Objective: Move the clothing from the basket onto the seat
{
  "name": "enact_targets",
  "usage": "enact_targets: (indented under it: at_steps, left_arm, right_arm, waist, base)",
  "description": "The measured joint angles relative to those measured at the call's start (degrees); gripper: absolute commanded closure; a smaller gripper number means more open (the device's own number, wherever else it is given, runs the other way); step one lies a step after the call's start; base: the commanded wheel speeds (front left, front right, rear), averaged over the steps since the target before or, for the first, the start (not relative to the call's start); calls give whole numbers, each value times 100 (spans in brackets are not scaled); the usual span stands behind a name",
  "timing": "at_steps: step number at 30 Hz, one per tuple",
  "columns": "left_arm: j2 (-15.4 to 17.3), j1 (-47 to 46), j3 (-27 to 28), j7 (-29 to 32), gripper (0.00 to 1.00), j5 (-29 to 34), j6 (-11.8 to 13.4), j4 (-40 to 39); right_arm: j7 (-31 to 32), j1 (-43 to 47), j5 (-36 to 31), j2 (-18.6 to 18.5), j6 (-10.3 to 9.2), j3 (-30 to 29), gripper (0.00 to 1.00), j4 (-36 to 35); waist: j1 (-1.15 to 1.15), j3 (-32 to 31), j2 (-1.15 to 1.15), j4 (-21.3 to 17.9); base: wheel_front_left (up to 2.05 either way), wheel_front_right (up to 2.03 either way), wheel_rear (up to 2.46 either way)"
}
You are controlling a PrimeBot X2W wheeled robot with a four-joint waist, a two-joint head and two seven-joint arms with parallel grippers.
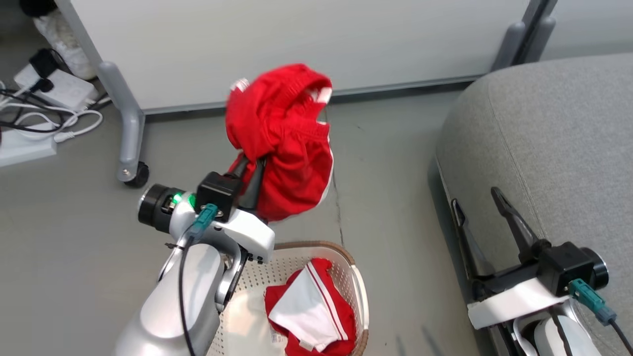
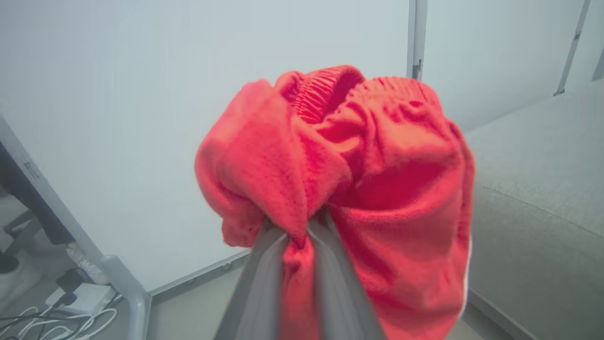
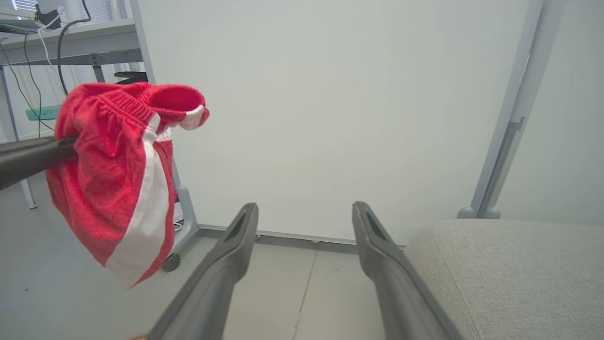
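Left forearm [image 1: 168,306], pale silver, rises from bottom edge at lower left of head view. Left wrist [image 1: 163,202] shows green light, bends toward frame centre. Left gripper [image 1: 251,168] points up-frame, dark fingers pressed together, pinching red garment [image 1: 282,138] draped over tips. Left wrist view: left gripper [image 2: 302,226] rises from bottom centre, fingers nipping cloth fold. Right gripper [image 1: 474,198] sits at lower right of head view, fingers spread wide, pointing up-frame. Right wrist view: right gripper [image 3: 306,208] rises from bottom centre, fingers parted.

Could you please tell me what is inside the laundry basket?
A crumpled red garment with a white panel and thin stripes lies in the basket. The robot's left forearm covers the basket's left part, and anything beneath the garment is hidden.
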Motion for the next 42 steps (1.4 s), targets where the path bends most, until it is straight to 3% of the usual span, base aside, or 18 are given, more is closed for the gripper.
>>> enact_targets:
  at_steps: [10, 17, 24, 30, 42]
  left_arm:
    - [-109, 580, 965, -5, 100, 277, -344, -2652]
    - [-194, 698, 943, -5, 100, 4, -393, -3700]
    - [-204, 789, 339, -5, 100, -172, -378, -3891]
    - [-209, 860, -68, -5, 100, -247, -455, -3608]
    - [-209, 861, -121, -5, 100, -330, -420, -3568]
  right_arm:
    - [0, 235, 16, -7, 0, 58, 0, 86]
    - [0, 324, 38, -8, 0, 110, 0, 115]
    - [0, 325, 56, -1, -1, 116, 0, 126]
    - [0, 328, 56, 7, 0, 112, 0, 129]
    - [0, 320, 14, 42, 0, 125, 0, 146]
  waist:
    - [0, -445, 0, 106]
    - [0, -579, 0, 89]
    - [0, -620, 0, 33]
    - [0, -616, 0, 5]
    - [0, -608, 0, -97]
  base:
    - [0, 0, 0]
    - [0, 0, 0]
    - [0, 0, 0]
    - [0, 0, 0]
    - [0, 0, 0]
